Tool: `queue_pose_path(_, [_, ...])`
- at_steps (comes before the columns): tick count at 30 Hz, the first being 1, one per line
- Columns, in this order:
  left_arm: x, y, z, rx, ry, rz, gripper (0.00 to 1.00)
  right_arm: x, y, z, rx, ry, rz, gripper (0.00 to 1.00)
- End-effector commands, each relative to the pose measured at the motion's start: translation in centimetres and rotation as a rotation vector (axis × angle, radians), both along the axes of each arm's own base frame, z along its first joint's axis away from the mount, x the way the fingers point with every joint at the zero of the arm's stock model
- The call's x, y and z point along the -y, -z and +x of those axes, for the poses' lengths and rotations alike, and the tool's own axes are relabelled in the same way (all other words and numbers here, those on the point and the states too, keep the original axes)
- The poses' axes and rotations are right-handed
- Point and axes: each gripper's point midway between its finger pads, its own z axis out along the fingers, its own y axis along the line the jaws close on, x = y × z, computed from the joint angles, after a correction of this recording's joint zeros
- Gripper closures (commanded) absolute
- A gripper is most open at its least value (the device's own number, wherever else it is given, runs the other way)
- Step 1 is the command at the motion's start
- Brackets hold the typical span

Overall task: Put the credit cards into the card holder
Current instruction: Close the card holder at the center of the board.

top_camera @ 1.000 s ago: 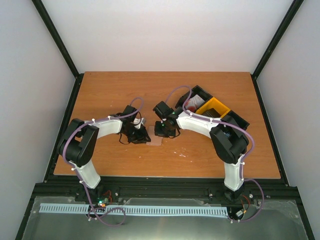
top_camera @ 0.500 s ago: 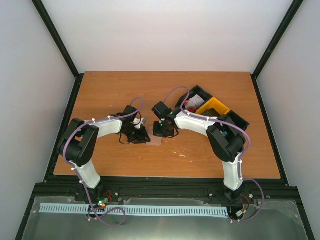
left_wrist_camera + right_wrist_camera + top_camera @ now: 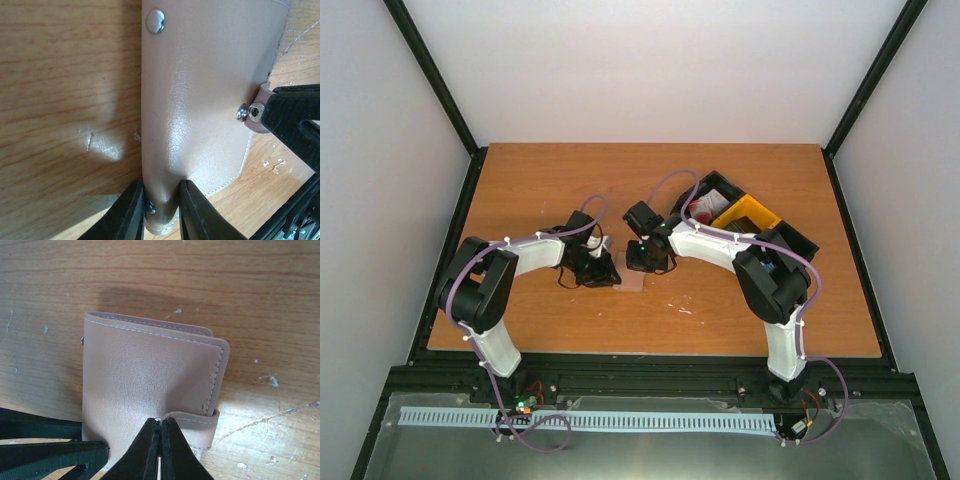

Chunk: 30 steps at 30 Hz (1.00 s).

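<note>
**Tan-pink holder lay closed, gripped from two sides**

You had the card holder [image 3: 150,375] flat on the desk [image 3: 260,285], folded shut, between the two arms and well apart from the black bin [image 3: 798,238] at the far right. Your left end effector [image 3: 161,186] straddled one short edge, a finger on either side, clamped on the cover by a rivet. Your right end effector [image 3: 160,424] had its fingers pressed together at the snap tab [image 3: 194,421], apparently nipping that thin strap, though the contact itself was hard to make out.

Expect this piece to be light and soft. The cover looked like smooth, slightly glossy faux leather, so it would bend and slide rather than resist you. A pull on the tab would probably drag the whole holder unless the other edge was held down firmly. Take it by the stitched borders or the tab, not the broad flat face, which offers no purchase.

The credit cards [image 3: 704,209] seemed to sit in the bin, too small in the overhead view to be sure. They should be stiff, thin and slippery, best pinched by an edge.
</note>
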Motion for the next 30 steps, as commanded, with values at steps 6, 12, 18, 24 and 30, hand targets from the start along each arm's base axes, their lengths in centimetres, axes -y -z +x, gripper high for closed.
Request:
queue_pose_path(6, [0.2, 0.3, 0.4, 0.008, 0.015, -0.011, 0.79, -0.1, 1.2, -0.1, -0.033, -0.030, -0.045, 0.97])
queue_pose_path(12, [0.2, 0.3, 0.4, 0.007, 0.015, -0.011, 0.79, -0.2, 1.6, -0.7, -0.074, -0.063, -0.059, 0.97])
queue_pose_path(18, [0.2, 0.3, 0.4, 0.007, 0.015, -0.008, 0.79, 0.2, 1.0, -1.1, -0.076, -0.090, -0.077, 0.97])
queue_pose_path(24, [0.2, 0.4, 0.4, 0.006, 0.014, -0.008, 0.79, 0.4, 0.5, -1.0, -0.052, -0.107, -0.080, 0.97])
queue_pose_path(30, [0.2, 0.4, 0.4, 0.006, 0.015, -0.007, 0.79, -0.8, 1.2, -0.8, -0.065, -0.119, -0.041, 0.97])
